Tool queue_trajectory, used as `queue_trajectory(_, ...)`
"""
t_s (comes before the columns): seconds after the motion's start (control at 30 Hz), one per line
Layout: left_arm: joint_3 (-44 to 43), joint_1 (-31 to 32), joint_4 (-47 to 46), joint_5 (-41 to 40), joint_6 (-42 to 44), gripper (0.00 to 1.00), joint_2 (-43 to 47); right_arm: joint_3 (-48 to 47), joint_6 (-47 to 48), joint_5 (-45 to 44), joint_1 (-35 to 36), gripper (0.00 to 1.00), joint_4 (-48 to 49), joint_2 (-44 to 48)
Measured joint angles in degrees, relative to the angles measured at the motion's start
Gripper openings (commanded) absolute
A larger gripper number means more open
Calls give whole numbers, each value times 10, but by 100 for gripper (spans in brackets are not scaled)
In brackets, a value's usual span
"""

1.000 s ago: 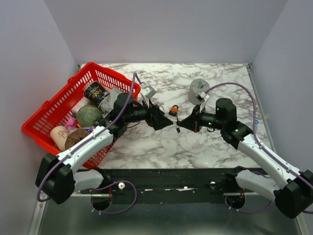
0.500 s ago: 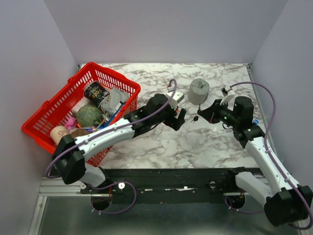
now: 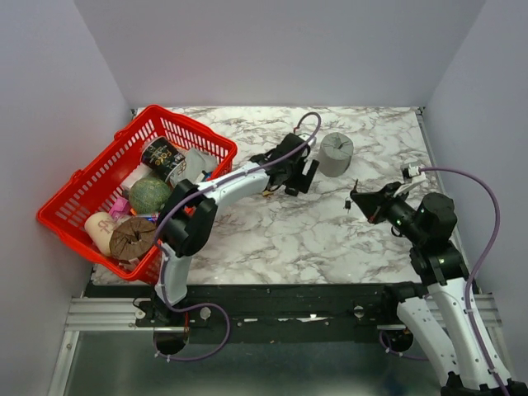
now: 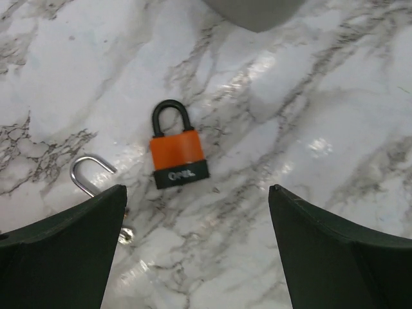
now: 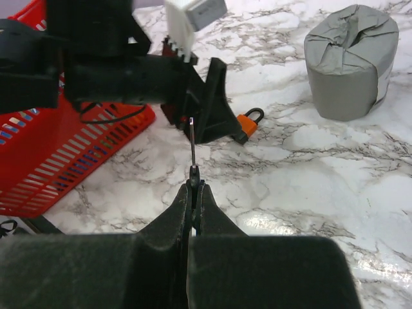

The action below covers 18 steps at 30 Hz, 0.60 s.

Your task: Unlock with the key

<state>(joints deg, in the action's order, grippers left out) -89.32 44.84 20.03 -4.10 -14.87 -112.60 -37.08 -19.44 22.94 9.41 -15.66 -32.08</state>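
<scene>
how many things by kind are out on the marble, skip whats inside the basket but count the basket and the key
orange padlock: 1
silver shackle, body hidden: 1
key, pinched in the right gripper: 1
grey tape roll: 1
red basket: 1
total: 5

The padlock (image 4: 178,154) lies on the table (image 4: 322,96) under the left pincer (image 3: 295,180), between its fingers (image 4: 64,257). Another lock (image 4: 87,174) lies beside one finger. The roll (image 3: 335,153) stands ahead of that pincer, the basket (image 3: 82,194) behind. The key (image 5: 192,148) pokes from the right pincer (image 5: 193,187).
</scene>
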Motion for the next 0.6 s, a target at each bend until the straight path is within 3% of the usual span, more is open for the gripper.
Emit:
queue_trajectory(0.23, -73, -38, 42, -4, 3, 97, -125, 10, 0, 2, 0, 1, -12, 5)
queue_trajectory(0.43, -90, -31, 63, -3, 3, 97, -133, 10, 0, 3, 0, 1, -12, 2)
queue_trajectory(0.6, -130, -30, 67, -3, 3, 90, -151, 11, 0, 3, 0, 1, -12, 2)
